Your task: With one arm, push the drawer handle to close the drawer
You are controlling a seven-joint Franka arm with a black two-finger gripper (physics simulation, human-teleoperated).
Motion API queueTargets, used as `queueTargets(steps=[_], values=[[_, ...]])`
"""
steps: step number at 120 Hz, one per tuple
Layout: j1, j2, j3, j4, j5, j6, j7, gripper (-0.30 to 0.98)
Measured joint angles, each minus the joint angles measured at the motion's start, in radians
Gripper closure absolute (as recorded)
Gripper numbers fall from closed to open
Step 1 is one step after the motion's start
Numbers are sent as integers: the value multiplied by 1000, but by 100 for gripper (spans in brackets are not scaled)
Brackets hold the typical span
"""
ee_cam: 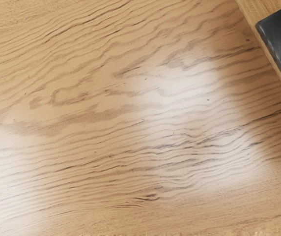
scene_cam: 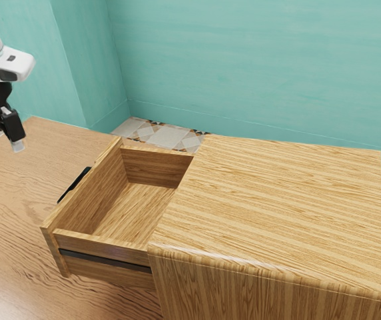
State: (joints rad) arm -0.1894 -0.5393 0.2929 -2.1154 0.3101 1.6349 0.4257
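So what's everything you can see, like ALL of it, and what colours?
Cabinet: one, striped light-brown wood, on the table
Drawer: one, light-brown wood, sticking out of the cabinet, open
Handle: one, black, on the drawer's front
Side strip: one, black, along the drawer's outer side
Table: one, light-brown wood, under the cabinet
Walls: more than one face, teal, behind the table
Floor: one, pale tiles with dark patterns, at the walls' foot
My arm: one, white, at the exterior view's upper left
My gripper: one, mostly black, apart from the handle
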Motion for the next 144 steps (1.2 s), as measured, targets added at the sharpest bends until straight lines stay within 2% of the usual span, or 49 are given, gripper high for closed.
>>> queueTargets(steps=[13, 26, 39, 64, 69, 85, 98, 117, 144], values=[[15, -17, 35, -64, 3, 62, 245, 2], [-6, -52, 87, -99, -51, 109, 507, 3], [-18, -59, 123, -116, -78, 142, 741, 3], [-92, -45, 198, -138, -92, 186, 1090, 3], [-98, -38, 211, -142, -94, 199, 1143, 7], [-106, -30, 236, -151, -99, 235, 1253, 42], [-108, -3, 257, -156, -125, 264, 1312, 59], [-101, 41, 266, -155, -189, 307, 1361, 71], [-97, 52, 272, -151, -248, 346, 1394, 77]])
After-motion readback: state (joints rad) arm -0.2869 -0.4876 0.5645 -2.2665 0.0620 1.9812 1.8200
